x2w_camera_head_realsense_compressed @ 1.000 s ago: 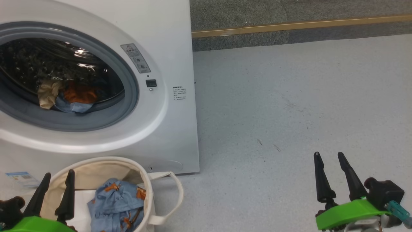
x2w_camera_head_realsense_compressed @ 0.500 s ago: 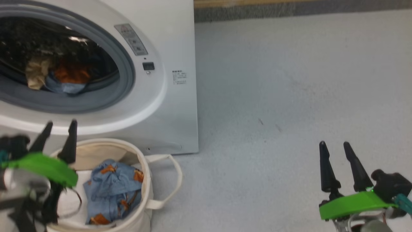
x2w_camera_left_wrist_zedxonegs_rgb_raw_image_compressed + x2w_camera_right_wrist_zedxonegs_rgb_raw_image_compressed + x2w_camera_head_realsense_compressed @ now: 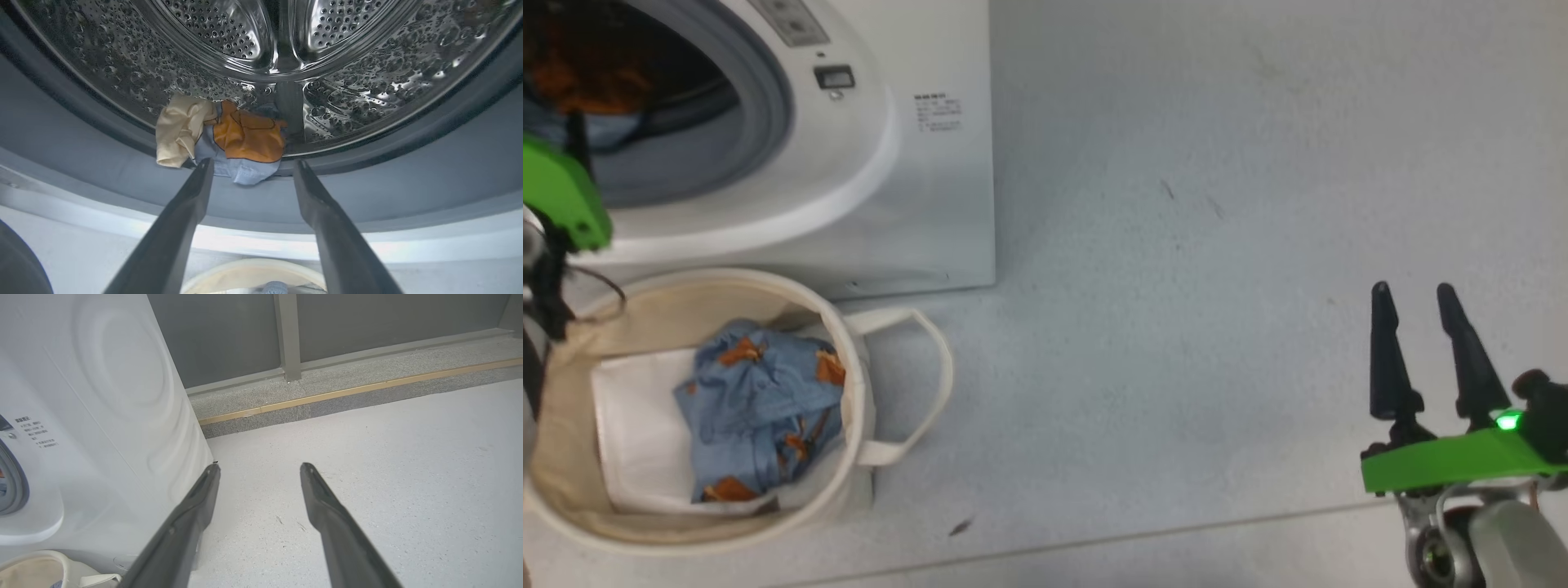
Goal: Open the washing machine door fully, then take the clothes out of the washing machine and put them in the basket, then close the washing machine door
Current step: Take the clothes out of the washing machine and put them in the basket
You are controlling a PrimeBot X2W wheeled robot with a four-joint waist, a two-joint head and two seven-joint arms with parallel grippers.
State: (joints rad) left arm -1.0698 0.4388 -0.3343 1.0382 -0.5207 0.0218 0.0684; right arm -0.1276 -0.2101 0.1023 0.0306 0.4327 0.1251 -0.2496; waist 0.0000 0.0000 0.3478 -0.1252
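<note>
The white washing machine (image 3: 915,188) stands at the upper left, its grey-rimmed drum mouth (image 3: 760,106) uncovered; only the edge of the open washing machine door is in view. Blue, cream and orange clothes (image 3: 245,141) lie at the drum's front lip. My left gripper (image 3: 253,163) is open just outside the mouth, its tips short of that bundle. Its green wrist (image 3: 556,196) shows above the basket. The cream basket (image 3: 849,359) sits below the machine with blue printed clothes (image 3: 760,408) inside. My right gripper (image 3: 1413,294) hangs open and empty over the floor at the lower right.
A plain white sheet (image 3: 629,433) lines the basket's bottom, and a handle loop (image 3: 931,384) sticks out to the right. Grey floor (image 3: 1217,245) spreads to the right of the machine. A raised stone step with a brass strip (image 3: 367,390) runs along the far wall.
The head camera has tilted down, so the whole scene has slid up. My left gripper has moved from beside the basket to the drum mouth. The right gripper stays open.
</note>
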